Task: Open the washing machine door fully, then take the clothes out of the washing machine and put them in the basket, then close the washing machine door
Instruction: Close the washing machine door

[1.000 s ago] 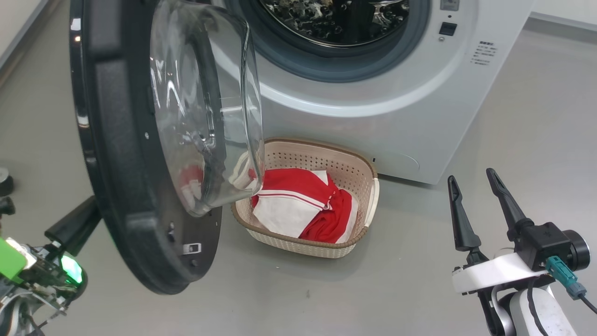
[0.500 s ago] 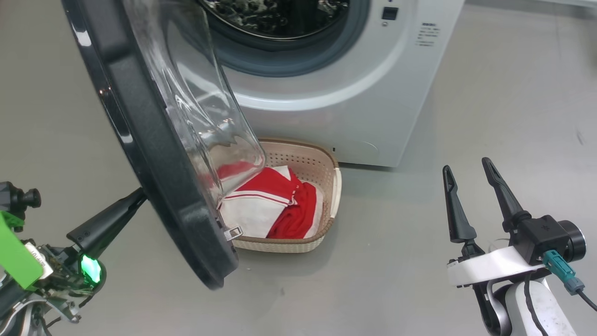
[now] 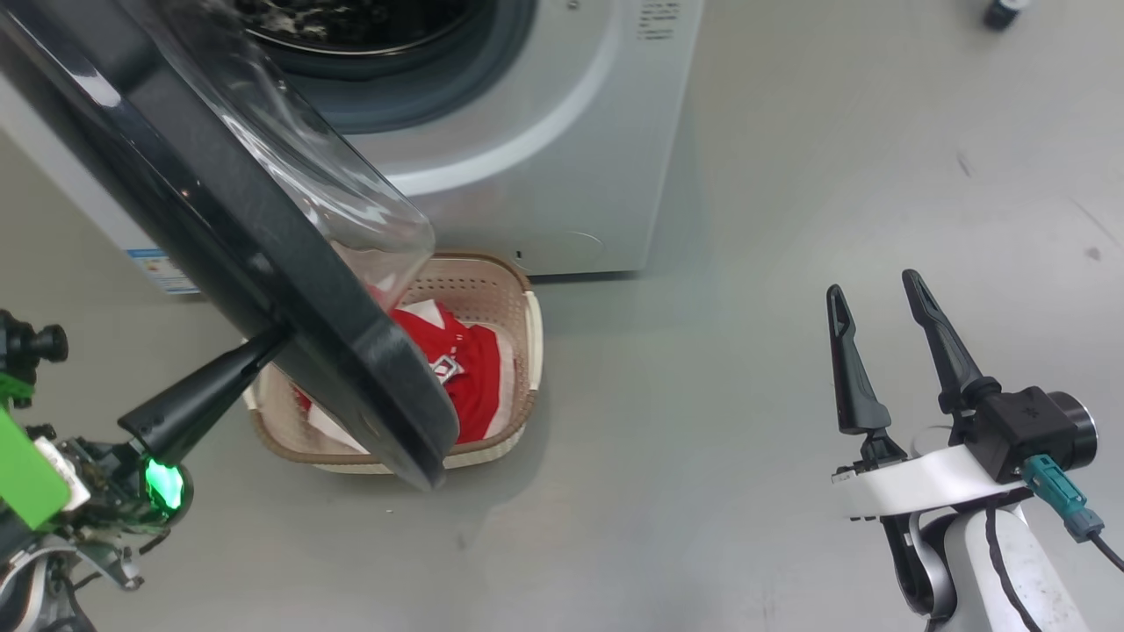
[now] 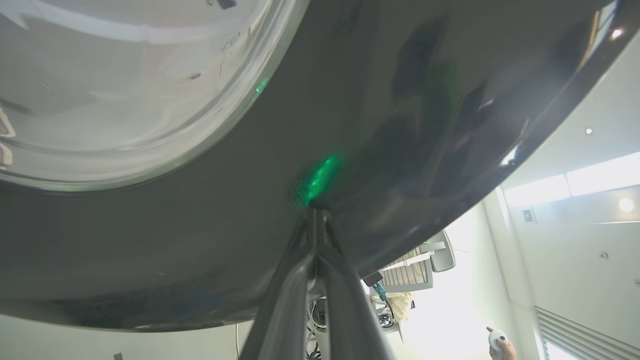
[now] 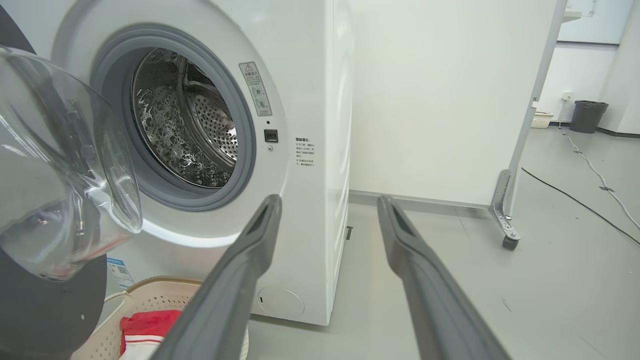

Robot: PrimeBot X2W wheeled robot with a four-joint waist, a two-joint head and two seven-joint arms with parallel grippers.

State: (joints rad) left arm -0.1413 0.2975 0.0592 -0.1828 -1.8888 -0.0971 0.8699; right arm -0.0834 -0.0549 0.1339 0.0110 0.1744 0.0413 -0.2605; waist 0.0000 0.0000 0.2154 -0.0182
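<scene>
The left tool (image 3: 274, 338), clenched on nothing, touches the black rim of the partly open washing machine door (image 3: 228, 228). The right tool (image 3: 871, 288) hangs released, well apart. The clothes (image 3: 470, 377) lie in the basket (image 3: 529, 329) before the washing machine (image 3: 544, 149).

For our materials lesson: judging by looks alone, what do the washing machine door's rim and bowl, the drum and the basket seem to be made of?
Door rim: probably glossy black plastic; it mirrors lights.
Door bowl: clear glass or plastic; fully see-through.
Drum: shiny perforated steel, by its reflections.
Basket: matte cream plastic, moulded holes, brown woven-look rim.
</scene>
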